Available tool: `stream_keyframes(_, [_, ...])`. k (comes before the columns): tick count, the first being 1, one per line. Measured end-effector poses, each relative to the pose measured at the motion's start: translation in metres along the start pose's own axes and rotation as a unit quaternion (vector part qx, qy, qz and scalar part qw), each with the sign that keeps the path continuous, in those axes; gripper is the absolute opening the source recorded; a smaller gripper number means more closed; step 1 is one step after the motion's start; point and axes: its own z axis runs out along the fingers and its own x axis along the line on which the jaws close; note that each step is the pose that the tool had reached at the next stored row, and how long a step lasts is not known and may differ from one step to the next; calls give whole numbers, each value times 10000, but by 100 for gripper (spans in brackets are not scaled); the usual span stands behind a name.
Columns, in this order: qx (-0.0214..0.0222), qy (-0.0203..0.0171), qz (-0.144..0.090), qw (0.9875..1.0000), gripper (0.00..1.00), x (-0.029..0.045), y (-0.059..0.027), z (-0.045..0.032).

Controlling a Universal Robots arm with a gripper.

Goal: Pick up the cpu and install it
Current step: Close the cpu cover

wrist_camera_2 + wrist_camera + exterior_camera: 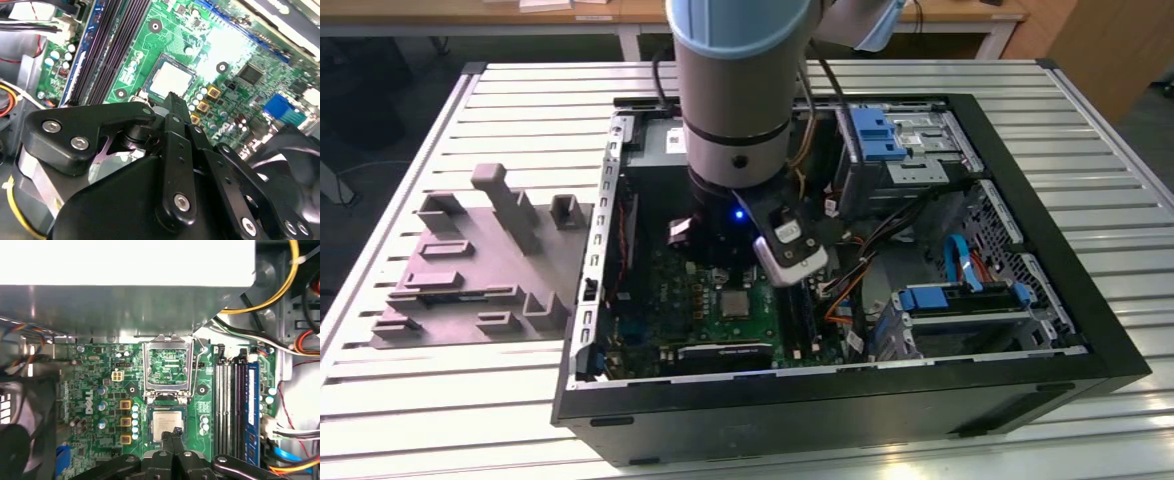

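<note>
- A slatted metal counter (440,400) is carrying an open black computer case (854,415), with a grey moulded tray (467,270) lying at the exterior view's left.
- The arm (740,90) is reaching down into the case, over the green motherboard (95,390).
- The cpu (162,421) is sitting flat in its socket, just beside the swung-open silver frame (167,365) and near the memory slots (227,405).
- The pincer (175,431) is hanging over the cpu's edge, fingers drawn narrow together and gripping nothing; contact cannot be told.
</note>
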Motion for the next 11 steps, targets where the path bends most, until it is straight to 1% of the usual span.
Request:
stream_keyframes(4, [5,0,-1,10000,11,0,2,-94])
stream_keyframes(5, [8,-1,-1,10000,11,0,3,-108])
stream_keyframes(9, [18,-2,-33,10000,11,0,20,-111])
stream_keyframes(11, [17,-1,-175,9998,11,0,20,-111])
